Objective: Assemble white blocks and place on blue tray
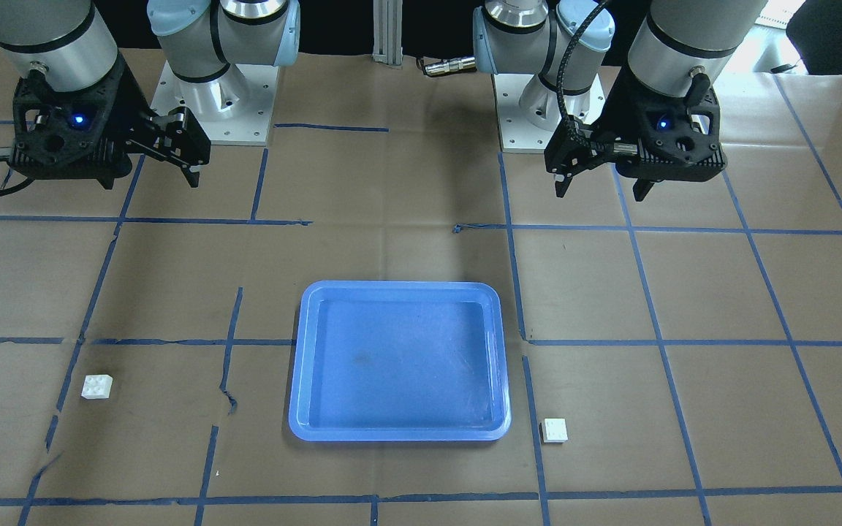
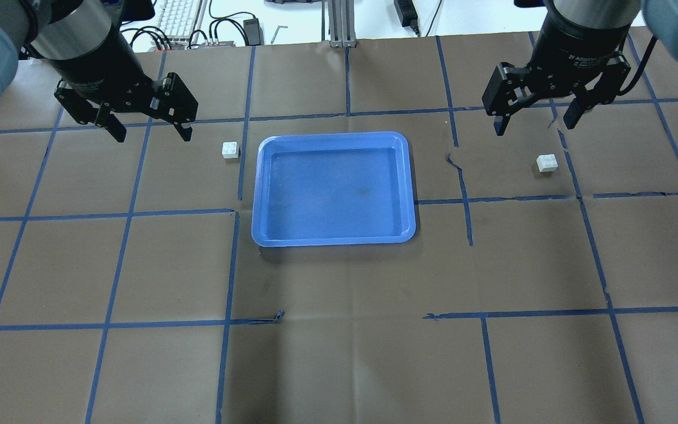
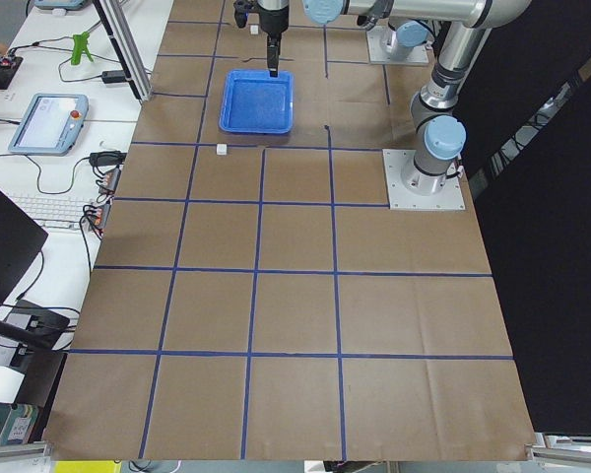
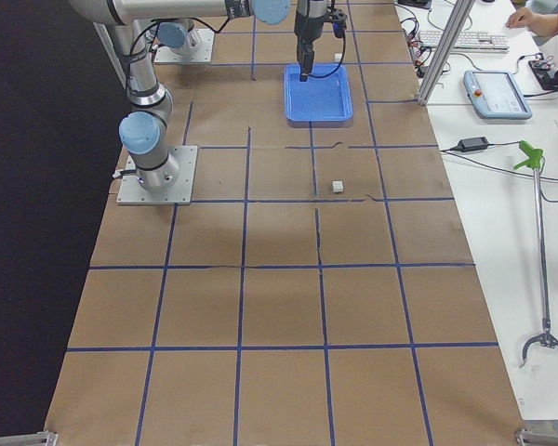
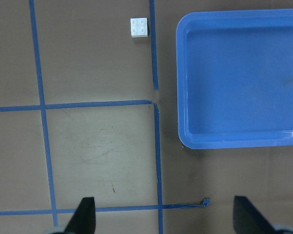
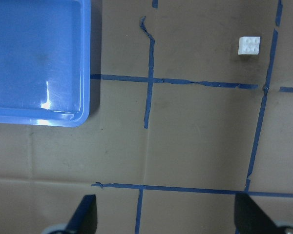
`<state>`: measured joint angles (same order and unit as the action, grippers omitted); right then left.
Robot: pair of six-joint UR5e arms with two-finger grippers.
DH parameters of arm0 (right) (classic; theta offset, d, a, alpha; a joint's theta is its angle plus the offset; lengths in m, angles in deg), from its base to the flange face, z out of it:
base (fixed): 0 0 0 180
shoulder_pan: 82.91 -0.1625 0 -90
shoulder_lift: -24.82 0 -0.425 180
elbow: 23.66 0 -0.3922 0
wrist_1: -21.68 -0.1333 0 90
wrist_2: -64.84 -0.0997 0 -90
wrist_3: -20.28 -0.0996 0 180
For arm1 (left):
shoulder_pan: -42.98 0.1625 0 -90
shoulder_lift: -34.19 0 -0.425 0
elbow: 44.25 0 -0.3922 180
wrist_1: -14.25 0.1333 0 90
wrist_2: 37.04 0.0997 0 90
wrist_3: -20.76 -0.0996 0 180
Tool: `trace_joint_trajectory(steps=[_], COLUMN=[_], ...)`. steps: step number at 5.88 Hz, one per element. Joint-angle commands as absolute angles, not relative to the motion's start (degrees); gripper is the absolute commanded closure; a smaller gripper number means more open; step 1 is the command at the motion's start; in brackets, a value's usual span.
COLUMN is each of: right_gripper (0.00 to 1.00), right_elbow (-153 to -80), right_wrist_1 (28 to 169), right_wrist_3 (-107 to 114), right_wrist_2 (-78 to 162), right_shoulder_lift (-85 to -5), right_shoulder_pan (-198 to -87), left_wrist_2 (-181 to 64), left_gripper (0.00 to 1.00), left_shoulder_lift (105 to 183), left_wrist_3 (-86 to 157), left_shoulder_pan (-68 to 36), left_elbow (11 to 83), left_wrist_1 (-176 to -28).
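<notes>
Hovering wide open and empty either side of the blue tray (image 2: 334,239), left gripper (image 2: 153,136) eyes the left white block (image 2: 231,150), right gripper (image 2: 533,128) the right white block (image 2: 547,163), apparently staged for twin pickups.

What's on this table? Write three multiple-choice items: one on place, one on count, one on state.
1. Relative to the blue tray, the white blocks lie: A) inside it B) on the table, one on each side C) stacked on its rim.
2. White blocks in view: A) one B) two C) four.
3. The left tool and right tool are: A) both open, empty B) both shut on blocks C) gripping the tray.
Key: 1 B, the tray holds nothing; 2 B, the overhead view shows two; 3 A, both tools' fingers stand spread.
</notes>
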<state>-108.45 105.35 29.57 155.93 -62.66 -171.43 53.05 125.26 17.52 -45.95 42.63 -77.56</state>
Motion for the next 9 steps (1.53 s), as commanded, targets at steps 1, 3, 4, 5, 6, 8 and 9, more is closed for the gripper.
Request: trace_joint_trajectory(steps=[1, 3, 4, 5, 6, 8, 9], right_gripper=[0.00, 0.00, 0.00, 0.00, 0.00, 0.00, 0.00], right_elbow=[-108.91, -110.06, -110.06, -110.06, -110.06, -110.15, -110.15], right_wrist_1=[105.70, 110.75, 111.50, 114.11, 116.23, 116.25, 116.34], right_wrist_3=[47.70, 81.81, 98.85, 114.25, 125.37, 135.63, 139.33], right_wrist_2=[155.72, 155.19, 155.19, 155.19, 154.67, 143.12, 137.23], right_shoulder_lift=[-62.55, -59.13, -56.59, -55.61, -53.95, -48.60, -44.83], right_shoulder_pan=[-166.96, -160.55, -159.04, -157.89, -156.31, -149.47, -147.44], left_wrist_2=[52.78, 52.60, 52.87, 52.70, 52.61, 52.52, 52.26], left_gripper=[0.01, 0.01, 0.01, 0.01, 0.01, 0.01, 0.01], left_shoulder_lift=[125.85, 132.84, 137.41, 141.03, 143.93, 150.62, 152.56], left_wrist_3=[17.51, 16.72, 16.46, 16.37, 16.02, 15.22, 15.74], left_shoulder_pan=[-45.88, -45.61, -45.53, -43.70, -42.55, -42.54, -42.54], left_elbow=[42.94, 44.35, 44.52, 44.52, 44.61, 44.78, 44.35], left_wrist_1=[-76.73, -67.27, -61.14, -57.34, -54.08, -49.49, -49.21])
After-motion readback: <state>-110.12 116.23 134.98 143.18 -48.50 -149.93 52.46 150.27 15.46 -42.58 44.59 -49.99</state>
